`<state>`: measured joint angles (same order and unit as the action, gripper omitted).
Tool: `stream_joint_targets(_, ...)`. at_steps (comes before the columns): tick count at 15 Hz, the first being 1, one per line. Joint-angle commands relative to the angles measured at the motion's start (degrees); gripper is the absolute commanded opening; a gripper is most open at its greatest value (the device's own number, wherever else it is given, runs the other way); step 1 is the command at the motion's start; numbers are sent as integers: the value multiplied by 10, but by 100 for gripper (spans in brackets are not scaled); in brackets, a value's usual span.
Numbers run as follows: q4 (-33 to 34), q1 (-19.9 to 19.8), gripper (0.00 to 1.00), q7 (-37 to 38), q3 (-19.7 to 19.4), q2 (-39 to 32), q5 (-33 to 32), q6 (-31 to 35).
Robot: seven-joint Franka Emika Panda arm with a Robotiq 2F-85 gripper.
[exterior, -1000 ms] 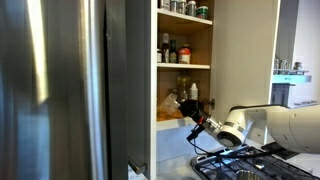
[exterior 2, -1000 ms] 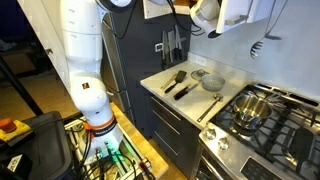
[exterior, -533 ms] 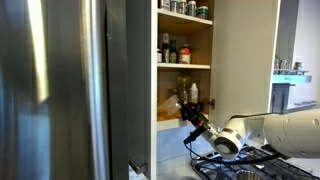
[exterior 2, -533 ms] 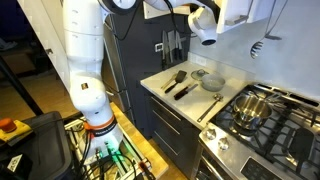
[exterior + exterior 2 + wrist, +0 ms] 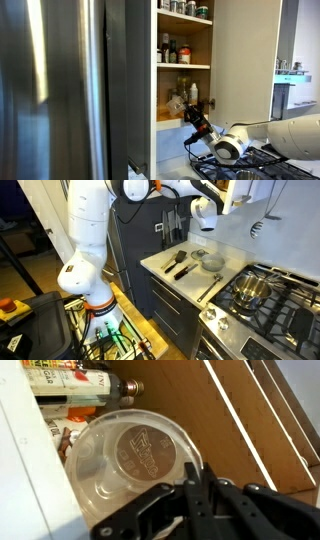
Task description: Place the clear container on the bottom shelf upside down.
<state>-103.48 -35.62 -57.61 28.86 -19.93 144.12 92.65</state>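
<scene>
Arm lowered, container still pinched.
My gripper (image 5: 190, 478) clamps the rim of the small clear plastic cylindrical container (image 5: 130, 465), just ahead of me at the pale-wood bottom shelf (image 5: 168, 124); the flip is probably starting.

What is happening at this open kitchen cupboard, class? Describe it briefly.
A white robot arm reaches into the open cupboard at its lowest level. Its tool is shut on the edge of a small clear round plastic container, which it holds at the pale-wood bottom shelf, in front of some bottles. Whether the container already rests on the board cannot be told.
</scene>
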Motion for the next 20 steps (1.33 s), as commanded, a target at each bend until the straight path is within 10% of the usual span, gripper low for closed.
stream_joint_targets(1, -3, -28, 2, -10, 44, -21, 0, -20)
stream_joint_targets(20, 5, -39, 2, -10, 78, -49, 0, -9)
